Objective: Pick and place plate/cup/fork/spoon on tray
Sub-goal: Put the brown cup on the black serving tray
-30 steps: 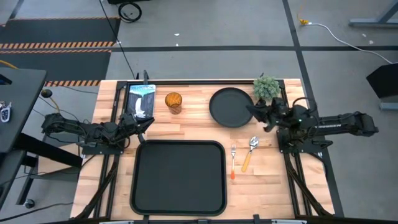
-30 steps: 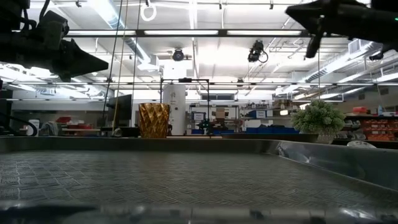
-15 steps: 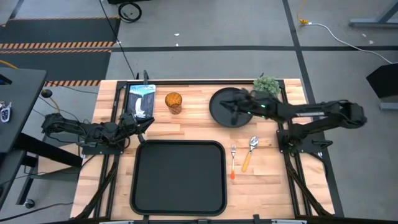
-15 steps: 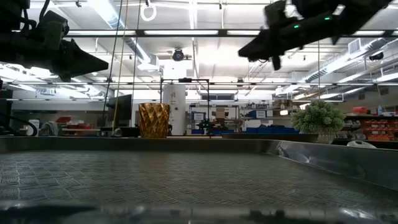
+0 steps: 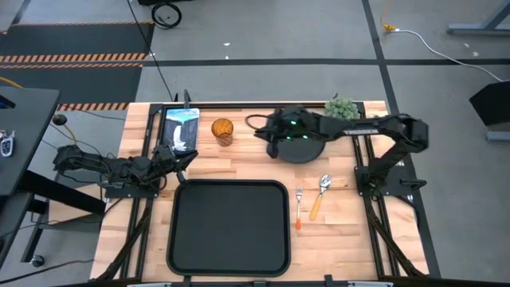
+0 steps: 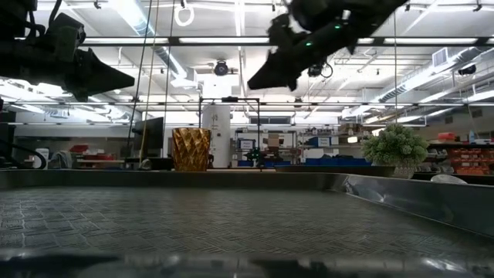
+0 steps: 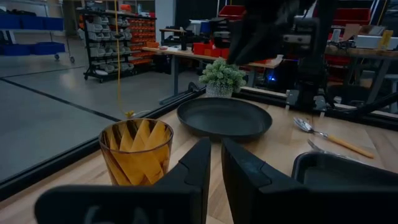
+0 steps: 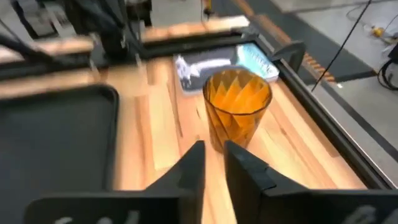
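Observation:
The amber cup (image 5: 222, 130) stands upright on the wood at the table's far side. My right gripper (image 5: 260, 132) hangs in the air just right of it, shut and empty, with its arm stretched over the black plate (image 5: 303, 150). In the right wrist view the cup (image 8: 237, 109) stands straight ahead of the fingertips (image 8: 213, 149). The fork (image 5: 299, 206) and the spoon (image 5: 320, 195) lie right of the black tray (image 5: 229, 227). My left gripper (image 5: 188, 157) waits, shut, at the tray's far left corner.
A small potted plant (image 5: 341, 112) stands behind the plate at the far right. A printed packet (image 5: 182, 127) lies left of the cup. Bare wood lies between the cup and the plate. The tray fills the near middle of the table.
My right gripper has swept from beside the plant toward the table's left edge, crossing above the plate, and now hangs close to the cup. The left arm and all objects have stayed where they were.

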